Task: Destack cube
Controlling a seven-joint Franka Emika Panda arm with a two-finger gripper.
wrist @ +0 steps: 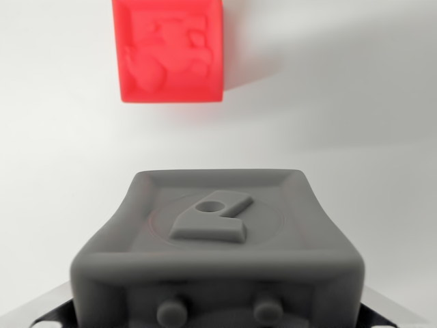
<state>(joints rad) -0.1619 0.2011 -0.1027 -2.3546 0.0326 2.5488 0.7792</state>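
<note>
White and bare, the counter (61,137) forms the background of the wrist view, with soft grey shadows spreading across its upper right part.

Toward the wrist view's left, at the top edge, lies a red cube (169,49). Its upper part is cut off by the frame. The face turned to the camera carries a raised relief figure whose shape is too blurred to name. This cube rests on the counter, and its shadow falls off toward the wrist view's right.

Nearer the camera, in the lower middle, is a grey cube (217,253), much larger in the picture because it is close. Its top face has a raised rim around a sunken panel, and in that panel stands a relief shape with a round hole in it. The front face, at the bottom edge, shows two small round bumps. The two cubes are well apart, with bare counter between them; neither sits on the other.

At the bottom corners, on either side of the grey cube, dark and pale metal parts of the hand (217,318) peek into view. The fingers are clamped on the grey cube.
</note>
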